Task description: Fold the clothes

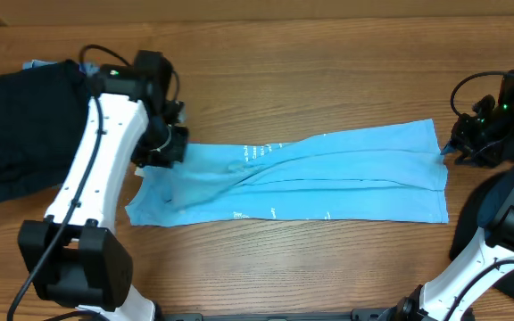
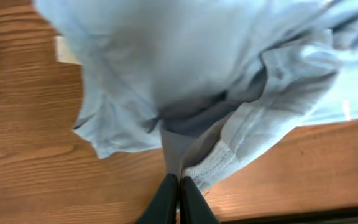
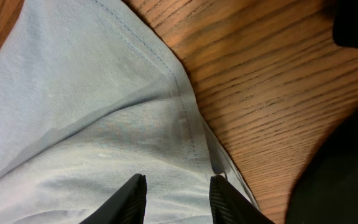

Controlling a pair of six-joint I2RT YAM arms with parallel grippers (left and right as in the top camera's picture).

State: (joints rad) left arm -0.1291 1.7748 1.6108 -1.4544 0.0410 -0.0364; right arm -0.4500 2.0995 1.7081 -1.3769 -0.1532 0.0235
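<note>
The light blue T-shirt (image 1: 328, 178) lies folded into a long strip across the middle of the table, with white lettering showing along its folds. My left gripper (image 1: 163, 150) is at the strip's left end. In the left wrist view the left gripper (image 2: 179, 182) has its jaws pressed together on a pinch of the T-shirt (image 2: 166, 62) beside a ribbed hem. My right gripper (image 1: 449, 150) is at the strip's right end. In the right wrist view the right gripper (image 3: 178, 186) stands open over the T-shirt (image 3: 92, 124), near its stitched corner.
A pile of black garments (image 1: 16, 125) lies at the far left, with a bit of blue cloth (image 1: 38, 64) showing behind it. A dark mass (image 1: 507, 259) sits at the right by the right arm's base and shows in the right wrist view (image 3: 340, 174). Bare wood (image 1: 328, 80) surrounds the shirt.
</note>
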